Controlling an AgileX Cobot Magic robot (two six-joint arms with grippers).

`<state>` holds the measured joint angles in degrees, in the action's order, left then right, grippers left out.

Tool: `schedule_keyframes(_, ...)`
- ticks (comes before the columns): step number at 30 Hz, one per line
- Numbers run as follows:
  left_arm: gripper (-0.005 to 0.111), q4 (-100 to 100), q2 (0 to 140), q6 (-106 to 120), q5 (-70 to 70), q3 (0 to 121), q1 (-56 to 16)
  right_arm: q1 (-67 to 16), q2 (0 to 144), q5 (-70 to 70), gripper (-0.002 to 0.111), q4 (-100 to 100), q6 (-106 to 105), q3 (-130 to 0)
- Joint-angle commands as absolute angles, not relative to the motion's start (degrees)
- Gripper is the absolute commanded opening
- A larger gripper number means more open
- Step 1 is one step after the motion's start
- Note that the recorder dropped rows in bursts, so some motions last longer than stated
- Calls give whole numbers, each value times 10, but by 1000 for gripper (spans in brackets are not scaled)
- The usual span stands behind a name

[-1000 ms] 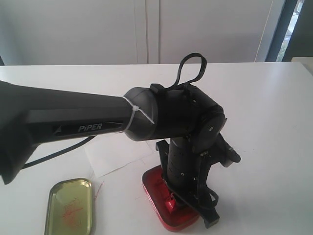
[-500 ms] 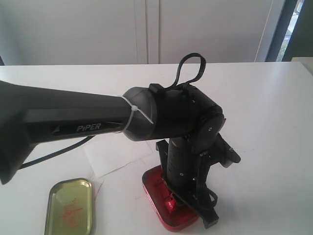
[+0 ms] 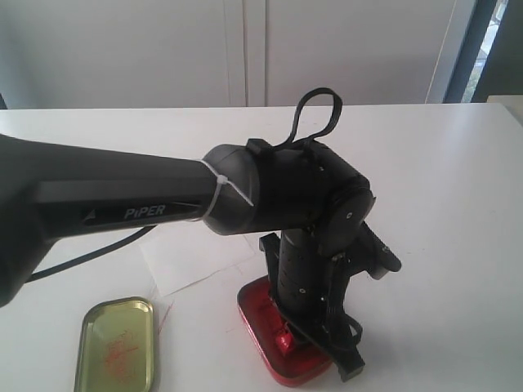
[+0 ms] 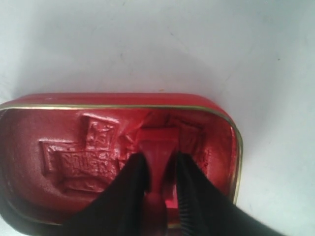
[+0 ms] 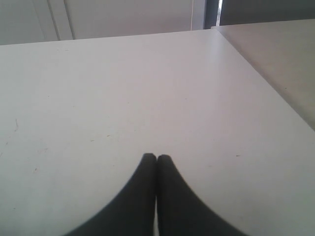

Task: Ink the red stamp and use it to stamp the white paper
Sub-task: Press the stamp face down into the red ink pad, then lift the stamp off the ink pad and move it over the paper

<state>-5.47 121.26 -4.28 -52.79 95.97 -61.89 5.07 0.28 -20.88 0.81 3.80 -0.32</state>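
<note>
your left gripper [image 4: 158,160] grips the red stamp [image 4: 156,142] down in the ink tin [image 4: 98,106], near one end; your right gripper [image 5: 156,158] is closed.

A robot test room, most likely a lab or office.
We see a white tabletop [image 3: 458,188], plain pale wall panels [image 3: 122,49] behind it, a dark window frame [image 3: 462,49] at one side, and a black arm [image 3: 98,204] marked "PIPER".
</note>
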Motion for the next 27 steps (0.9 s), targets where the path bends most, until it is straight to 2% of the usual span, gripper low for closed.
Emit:
schedule_keyframes(1, 0, -52, 1194, -42, -538, 954, -619, 50, 0, -201, 0, 4, 37, 0)
schedule_keyframes(27, 0, -77, 1169, -41, -585, 1008, -619, 50, 0, -201, 0, 4, 37, 0)
